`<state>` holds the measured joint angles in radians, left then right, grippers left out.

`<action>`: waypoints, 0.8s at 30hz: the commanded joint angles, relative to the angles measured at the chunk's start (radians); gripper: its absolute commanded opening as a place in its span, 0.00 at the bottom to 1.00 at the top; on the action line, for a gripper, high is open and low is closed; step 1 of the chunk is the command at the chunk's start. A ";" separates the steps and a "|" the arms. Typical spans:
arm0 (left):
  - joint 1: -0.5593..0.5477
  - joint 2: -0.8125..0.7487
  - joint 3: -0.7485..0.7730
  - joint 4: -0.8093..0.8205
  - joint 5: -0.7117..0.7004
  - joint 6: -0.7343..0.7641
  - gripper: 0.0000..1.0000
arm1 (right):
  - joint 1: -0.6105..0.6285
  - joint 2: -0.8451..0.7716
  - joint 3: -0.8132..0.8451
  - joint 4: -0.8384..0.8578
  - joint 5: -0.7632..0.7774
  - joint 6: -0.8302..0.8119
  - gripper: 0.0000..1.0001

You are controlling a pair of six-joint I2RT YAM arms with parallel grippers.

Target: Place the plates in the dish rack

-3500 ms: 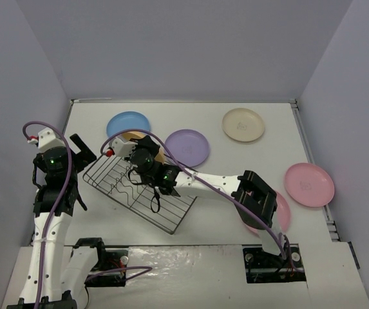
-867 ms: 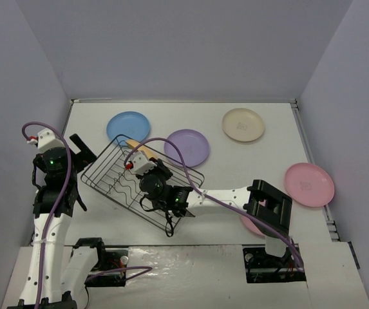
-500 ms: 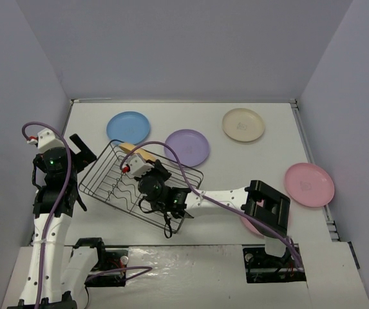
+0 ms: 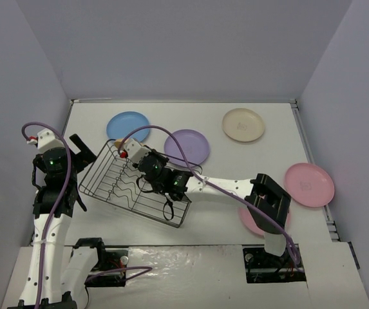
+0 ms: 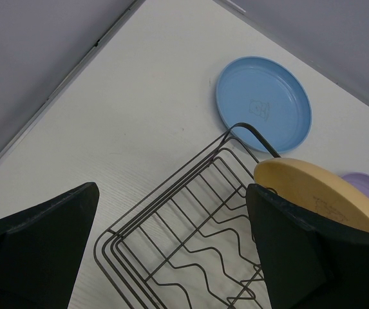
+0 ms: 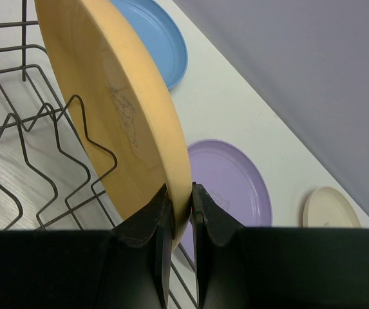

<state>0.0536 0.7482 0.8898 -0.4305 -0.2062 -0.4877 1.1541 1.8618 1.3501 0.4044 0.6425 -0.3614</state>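
Observation:
My right gripper point(image 6: 179, 201) is shut on the rim of the yellow-orange plate point(image 6: 116, 103) and holds it on edge among the wavy dividers at the far end of the dish rack point(image 4: 116, 187). That plate also shows in the left wrist view point(image 5: 316, 193). My left gripper point(image 4: 75, 151) is open and empty just left of the rack point(image 5: 184, 225). The blue plate point(image 4: 127, 125), purple plate point(image 4: 187, 147), cream plate point(image 4: 243, 124) and a pink plate point(image 4: 308, 184) lie flat on the table. A second pink plate point(image 4: 252, 222) is mostly hidden under my right arm.
The table is boxed in by grey walls at the back and both sides. The arm bases and cables sit along the near edge.
My right gripper has lowered the yellow-orange plate a little at the rack's far end. The rack has shifted and turned slightly. The left arm has not moved.

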 commanded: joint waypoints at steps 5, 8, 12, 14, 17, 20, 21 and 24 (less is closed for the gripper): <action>0.005 -0.007 0.032 0.041 0.007 -0.011 0.97 | -0.027 -0.012 0.067 -0.108 -0.204 0.149 0.14; 0.005 -0.006 0.032 0.041 0.007 -0.011 0.97 | -0.027 -0.004 0.057 -0.105 -0.211 0.170 0.20; 0.005 -0.009 0.032 0.041 0.008 -0.011 0.97 | -0.023 -0.009 0.040 -0.103 -0.219 0.192 0.34; 0.006 -0.008 0.032 0.042 0.010 -0.011 0.97 | -0.018 -0.015 0.033 -0.102 -0.225 0.195 0.39; 0.005 -0.008 0.031 0.042 0.011 -0.011 0.97 | -0.012 -0.029 0.027 -0.100 -0.224 0.197 0.43; 0.006 -0.007 0.032 0.042 0.011 -0.011 0.97 | -0.013 -0.034 0.023 -0.099 -0.224 0.202 0.52; 0.005 -0.008 0.032 0.042 0.010 -0.011 0.97 | -0.013 -0.036 0.021 -0.096 -0.223 0.201 0.52; 0.005 -0.008 0.032 0.044 0.011 -0.011 0.97 | -0.013 -0.037 0.016 -0.086 -0.214 0.200 0.47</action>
<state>0.0536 0.7475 0.8898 -0.4305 -0.2020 -0.4876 1.1339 1.8633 1.3651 0.2584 0.4179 -0.1796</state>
